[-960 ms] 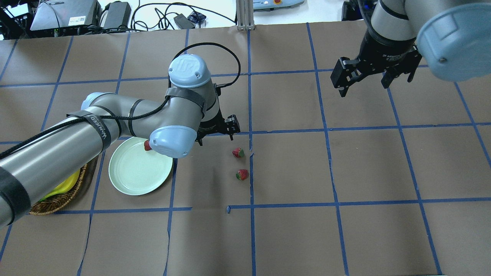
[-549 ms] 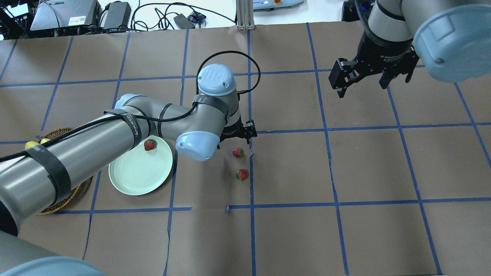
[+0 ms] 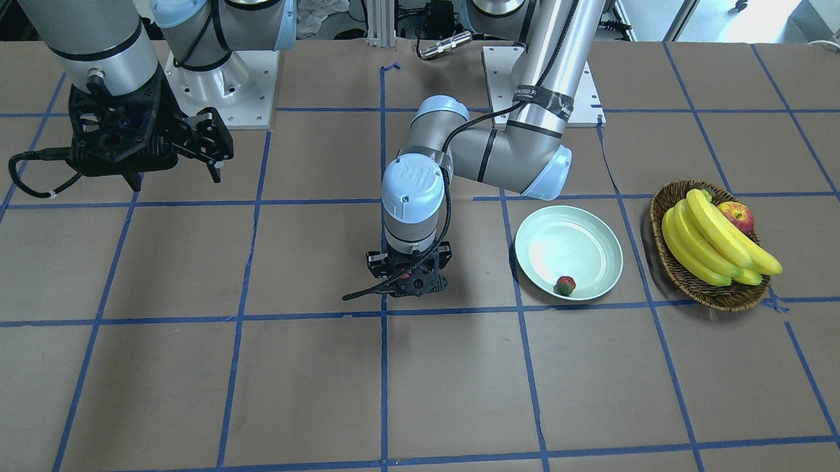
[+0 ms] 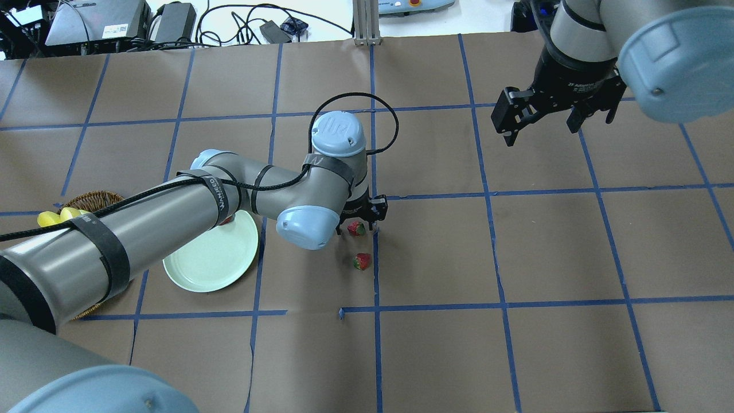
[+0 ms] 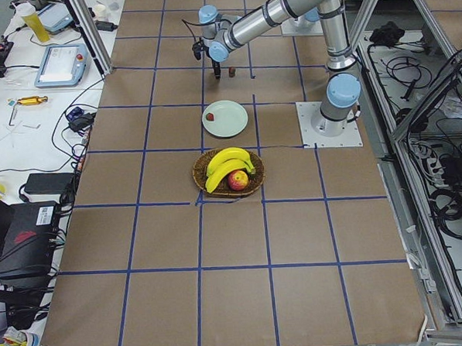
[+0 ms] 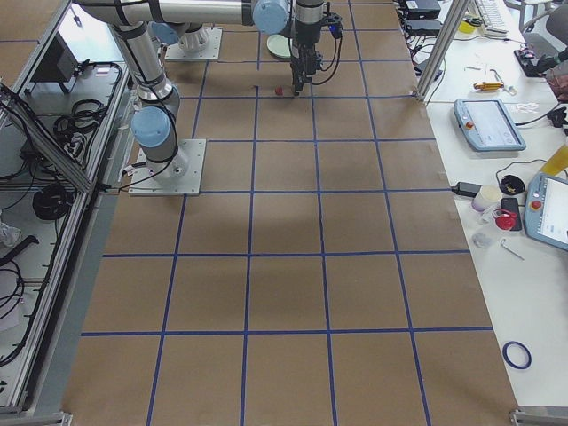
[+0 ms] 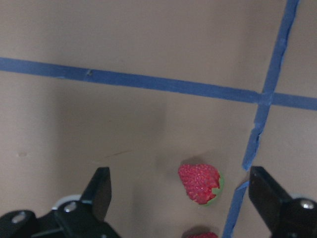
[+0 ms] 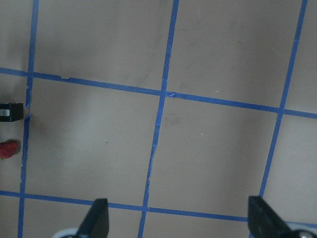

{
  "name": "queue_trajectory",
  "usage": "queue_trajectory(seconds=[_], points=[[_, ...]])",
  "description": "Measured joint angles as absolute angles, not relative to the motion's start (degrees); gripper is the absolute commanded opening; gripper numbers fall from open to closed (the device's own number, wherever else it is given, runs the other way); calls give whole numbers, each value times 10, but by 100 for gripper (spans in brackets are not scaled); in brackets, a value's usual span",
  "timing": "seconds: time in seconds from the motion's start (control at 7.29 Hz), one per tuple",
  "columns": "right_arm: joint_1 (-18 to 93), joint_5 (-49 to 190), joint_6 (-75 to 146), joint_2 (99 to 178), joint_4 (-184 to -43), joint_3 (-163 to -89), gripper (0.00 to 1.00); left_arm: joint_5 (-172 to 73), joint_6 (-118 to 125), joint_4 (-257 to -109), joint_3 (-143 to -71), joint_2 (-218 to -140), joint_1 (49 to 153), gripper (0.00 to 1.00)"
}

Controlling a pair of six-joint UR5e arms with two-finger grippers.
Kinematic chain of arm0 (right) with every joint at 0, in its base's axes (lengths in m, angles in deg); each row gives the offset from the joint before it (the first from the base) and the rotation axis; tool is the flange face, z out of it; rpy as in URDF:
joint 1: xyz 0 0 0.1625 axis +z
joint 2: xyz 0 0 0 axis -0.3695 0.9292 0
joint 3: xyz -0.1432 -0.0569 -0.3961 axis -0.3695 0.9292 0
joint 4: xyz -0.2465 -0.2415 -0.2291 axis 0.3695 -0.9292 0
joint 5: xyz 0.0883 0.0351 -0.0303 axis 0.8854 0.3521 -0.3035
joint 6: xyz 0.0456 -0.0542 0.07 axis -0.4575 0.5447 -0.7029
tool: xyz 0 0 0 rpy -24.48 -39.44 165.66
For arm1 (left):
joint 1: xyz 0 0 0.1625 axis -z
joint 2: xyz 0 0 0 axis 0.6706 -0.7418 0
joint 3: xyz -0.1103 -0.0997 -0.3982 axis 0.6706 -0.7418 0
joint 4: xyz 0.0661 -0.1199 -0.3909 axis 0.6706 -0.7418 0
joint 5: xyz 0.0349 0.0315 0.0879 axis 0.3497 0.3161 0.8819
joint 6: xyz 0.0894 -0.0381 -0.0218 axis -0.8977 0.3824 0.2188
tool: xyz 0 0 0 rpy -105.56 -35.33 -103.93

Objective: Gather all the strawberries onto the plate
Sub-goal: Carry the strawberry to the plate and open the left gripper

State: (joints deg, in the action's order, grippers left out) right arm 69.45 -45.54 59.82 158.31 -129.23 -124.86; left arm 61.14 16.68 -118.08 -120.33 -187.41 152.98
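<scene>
The pale green plate (image 4: 200,269) lies left of centre; one strawberry (image 3: 565,285) lies in it near the rim of the plate (image 3: 587,230), hidden under my left arm in the overhead view. Two strawberries lie on the table, one (image 4: 356,229) a little farther than the other (image 4: 361,261). My left gripper (image 4: 361,217) is open and hangs low over the farther one (image 7: 199,183), a finger (image 7: 101,191) on each side, not touching. My right gripper (image 4: 542,123) is open and empty, high at the far right.
A wicker basket (image 3: 708,292) with bananas (image 3: 706,240) and an apple (image 3: 737,216) stands beside the plate, away from the strawberries. My left forearm reaches over the plate and part of the basket (image 4: 86,201). Blue tape lines grid the brown table.
My left arm has swung right, away from the plate, leaving one strawberry in it, and now hangs over the farther table strawberry. The right gripper has barely moved.
</scene>
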Motion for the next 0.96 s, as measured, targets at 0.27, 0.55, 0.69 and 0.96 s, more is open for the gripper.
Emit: queue_trajectory(seconds=[0.27, 0.55, 0.69, 0.96], points=[[695, -455, 598, 1583, -1292, -1248, 100, 612, 154, -1205, -1199, -1859, 1528, 0], [695, -455, 598, 1583, -1292, -1249, 100, 641, 105, -1265, -1192, -1831, 1498, 1], [695, -455, 598, 1583, -1292, -1249, 100, 670, 60, -1309, -1194, -1810, 1459, 1], [695, -455, 598, 1583, -1292, -1249, 100, 713, -47, -1358, -1222, -1770, 1375, 23]])
